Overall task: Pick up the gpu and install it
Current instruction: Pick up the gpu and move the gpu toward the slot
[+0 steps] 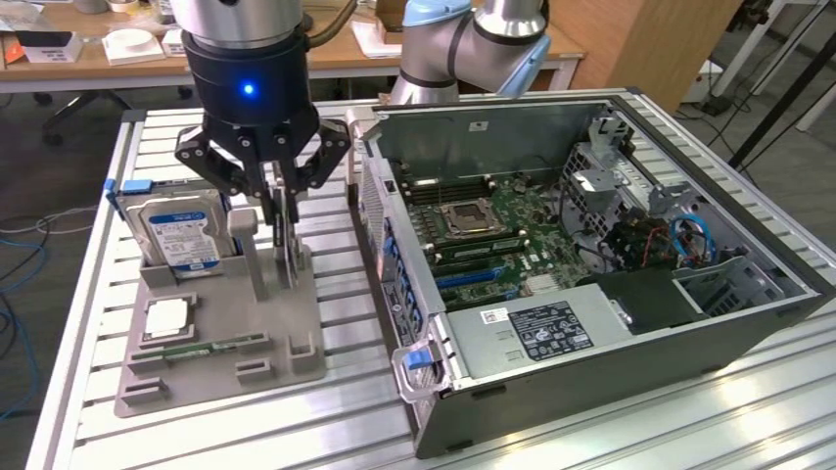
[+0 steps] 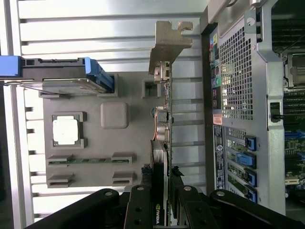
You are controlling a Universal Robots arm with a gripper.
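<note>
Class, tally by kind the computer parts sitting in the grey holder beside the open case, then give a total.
Hard drive: 1
CPU chip: 1
RAM stick: 1
GPU card: 1
Total: 4

a: what's the count around the gray holder (image 1: 196,384)?
b: just the one holder. with it, one gpu (image 2: 162,119), one hard drive (image 1: 183,235), one cpu (image 1: 167,318) and one ram stick (image 1: 209,348).
a: and beyond that?
b: one open computer case (image 1: 549,411), one gripper (image 1: 278,211).
</note>
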